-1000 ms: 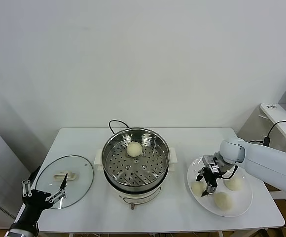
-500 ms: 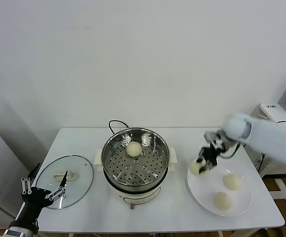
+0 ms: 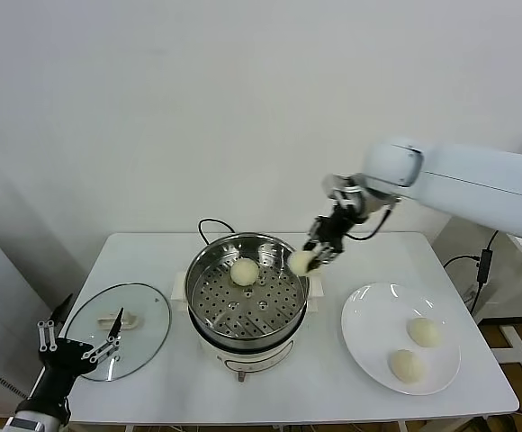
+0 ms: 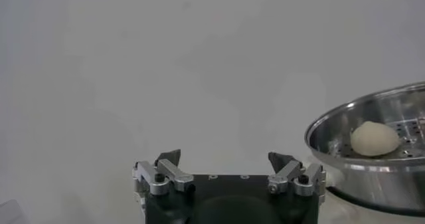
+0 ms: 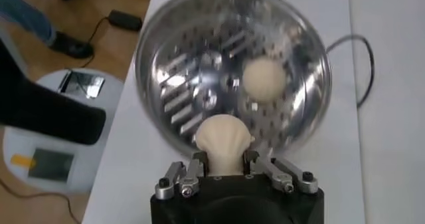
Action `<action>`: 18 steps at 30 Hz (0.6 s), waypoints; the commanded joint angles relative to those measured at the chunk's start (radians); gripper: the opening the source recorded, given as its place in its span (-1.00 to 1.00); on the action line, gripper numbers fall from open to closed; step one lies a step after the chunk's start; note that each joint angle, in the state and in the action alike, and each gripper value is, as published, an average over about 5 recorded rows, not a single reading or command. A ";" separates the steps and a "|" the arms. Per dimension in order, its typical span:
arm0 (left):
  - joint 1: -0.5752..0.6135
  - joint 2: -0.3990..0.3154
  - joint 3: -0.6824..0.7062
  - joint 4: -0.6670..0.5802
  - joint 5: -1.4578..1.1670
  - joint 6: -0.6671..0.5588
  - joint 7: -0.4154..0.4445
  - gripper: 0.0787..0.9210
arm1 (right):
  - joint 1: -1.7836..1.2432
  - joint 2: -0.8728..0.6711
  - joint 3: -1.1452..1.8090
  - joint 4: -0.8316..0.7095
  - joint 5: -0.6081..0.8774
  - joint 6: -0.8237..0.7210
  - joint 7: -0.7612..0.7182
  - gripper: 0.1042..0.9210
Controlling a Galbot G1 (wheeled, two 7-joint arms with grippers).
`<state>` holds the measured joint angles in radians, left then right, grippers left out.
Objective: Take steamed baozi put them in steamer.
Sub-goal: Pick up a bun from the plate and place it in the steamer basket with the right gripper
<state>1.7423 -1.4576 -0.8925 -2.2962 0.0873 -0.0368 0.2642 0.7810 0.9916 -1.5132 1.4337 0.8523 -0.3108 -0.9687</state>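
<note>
1. Even, bright light is filling the head view; the wall is showing no hard shadows.
2. Soft shadows are lying under the steamer and the plate.
3. Glare is streaking the steamer's tray in the right wrist view, which is smearing with motion blur.
4. The left wrist view is looking flat and grey, its background lacking detail.
</note>
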 commanded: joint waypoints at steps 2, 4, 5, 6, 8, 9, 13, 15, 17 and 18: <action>-0.001 -0.009 0.002 0.002 0.000 -0.003 0.000 0.77 | -0.179 0.279 0.070 -0.042 0.069 -0.135 0.201 -0.42; -0.002 -0.013 0.004 0.005 0.001 -0.004 0.001 0.77 | -0.200 0.306 0.070 -0.064 0.062 -0.150 0.229 -0.42; -0.002 -0.014 0.005 0.006 0.001 -0.005 0.001 0.77 | -0.209 0.315 0.070 -0.073 0.058 -0.155 0.241 -0.42; -0.002 -0.015 0.005 0.007 0.001 -0.006 0.001 0.77 | -0.217 0.324 0.070 -0.082 0.053 -0.161 0.253 -0.42; 0.000 -0.015 0.005 0.009 0.001 -0.009 0.002 0.77 | -0.230 0.335 0.071 -0.096 0.048 -0.169 0.272 -0.41; 0.001 -0.015 0.004 0.009 0.001 -0.010 0.002 0.77 | -0.236 0.337 0.071 -0.100 0.047 -0.171 0.280 -0.41; 0.000 -0.016 0.000 0.009 0.001 -0.010 0.001 0.77 | -0.252 0.343 0.071 -0.105 0.043 -0.169 0.312 -0.40; 0.000 -0.019 0.001 0.008 0.001 -0.010 0.001 0.77 | -0.255 0.347 0.075 -0.110 0.038 -0.171 0.328 -0.39; 0.002 -0.021 0.002 0.008 0.002 -0.011 0.002 0.77 | -0.255 0.349 0.076 -0.115 0.033 -0.176 0.337 -0.35; 0.003 -0.022 0.002 0.008 0.002 -0.012 0.002 0.77 | -0.255 0.349 0.077 -0.117 0.031 -0.178 0.340 -0.31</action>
<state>1.7443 -1.4788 -0.8909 -2.2889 0.0887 -0.0473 0.2652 0.5766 1.2746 -1.4521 1.3438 0.8855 -0.4524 -0.7146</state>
